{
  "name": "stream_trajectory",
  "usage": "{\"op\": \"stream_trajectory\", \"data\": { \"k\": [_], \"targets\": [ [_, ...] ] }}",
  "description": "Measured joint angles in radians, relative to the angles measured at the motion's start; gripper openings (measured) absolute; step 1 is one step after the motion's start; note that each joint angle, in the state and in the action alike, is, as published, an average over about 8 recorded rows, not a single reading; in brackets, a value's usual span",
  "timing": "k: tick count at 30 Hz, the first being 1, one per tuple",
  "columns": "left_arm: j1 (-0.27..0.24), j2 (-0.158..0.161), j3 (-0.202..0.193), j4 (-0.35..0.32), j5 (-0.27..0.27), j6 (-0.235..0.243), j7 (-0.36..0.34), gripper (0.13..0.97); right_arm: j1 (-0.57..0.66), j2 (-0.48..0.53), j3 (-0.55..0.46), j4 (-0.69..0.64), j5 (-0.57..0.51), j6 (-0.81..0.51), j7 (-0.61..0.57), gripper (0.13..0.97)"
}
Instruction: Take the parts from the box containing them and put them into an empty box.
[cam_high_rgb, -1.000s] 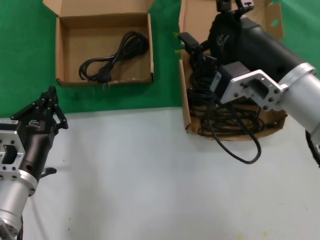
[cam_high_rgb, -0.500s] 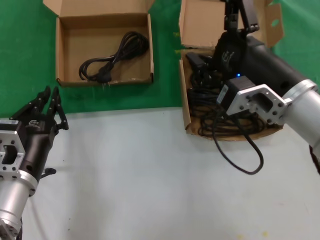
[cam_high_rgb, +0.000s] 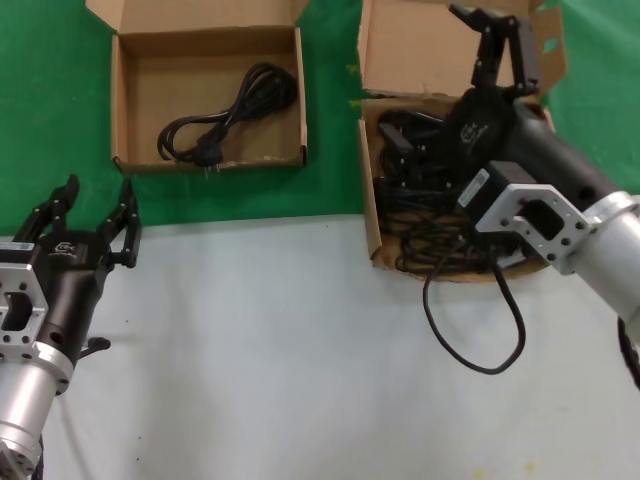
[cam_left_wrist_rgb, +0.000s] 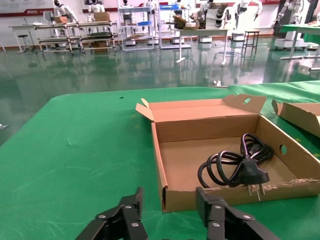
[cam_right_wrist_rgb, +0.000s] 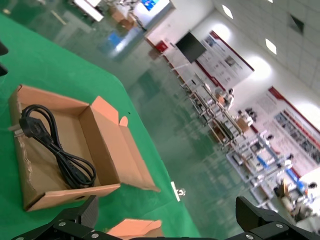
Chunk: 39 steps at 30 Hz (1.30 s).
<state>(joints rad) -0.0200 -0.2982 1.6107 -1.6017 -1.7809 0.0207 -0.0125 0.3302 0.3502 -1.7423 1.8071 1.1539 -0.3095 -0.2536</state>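
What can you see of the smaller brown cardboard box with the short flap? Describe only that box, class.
The smaller brown cardboard box is squarish and shallow, made of plain corrugated card, sitting flat and open on the green cloth. Its short flap folds back on the far side; the near edge looks slightly ragged. Inside lies one looped black power cord with a moulded plug near the front wall. Neither gripper touches it: the left gripper hovers open in front of it.

The smaller box (cam_high_rgb: 208, 95) sat at eleven o'clock on the surface (cam_high_rgb: 300, 350), one cord (cam_high_rgb: 228, 115) inside. The larger box (cam_high_rgb: 372, 215) sat at one o'clock, holding tangled cords (cam_high_rgb: 420, 235), one loop (cam_high_rgb: 478, 330) spilling toward six.
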Motion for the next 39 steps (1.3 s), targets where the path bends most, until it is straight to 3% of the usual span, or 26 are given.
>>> {"op": "stream_trajectory", "data": {
  "k": [3,20,24,32,39],
  "targets": [
    [0.001,0.0,-0.001,0.0,-0.001,-0.001,0.001,0.373,-0.016,-0.002,0.007,-0.01,0.032,0.015,0.012,0.966],
    [0.007,-0.001,-0.004,0.001,-0.006,-0.007,0.004,0.769,-0.109,-0.016,0.047,-0.068,0.213,0.102,0.083,0.966],
    [0.008,-0.001,-0.004,0.001,-0.008,-0.008,0.005,0.769,-0.13,-0.02,0.056,-0.082,0.255,0.122,0.1,0.966],
    [0.011,-0.001,-0.006,0.001,-0.01,-0.011,0.007,0.897,-0.174,-0.026,0.075,-0.109,0.34,0.163,0.133,0.966],
    [0.013,-0.001,-0.007,0.001,-0.012,-0.013,0.008,0.944,-0.212,-0.032,0.091,-0.133,0.414,0.198,0.162,0.966]
  ]
}}
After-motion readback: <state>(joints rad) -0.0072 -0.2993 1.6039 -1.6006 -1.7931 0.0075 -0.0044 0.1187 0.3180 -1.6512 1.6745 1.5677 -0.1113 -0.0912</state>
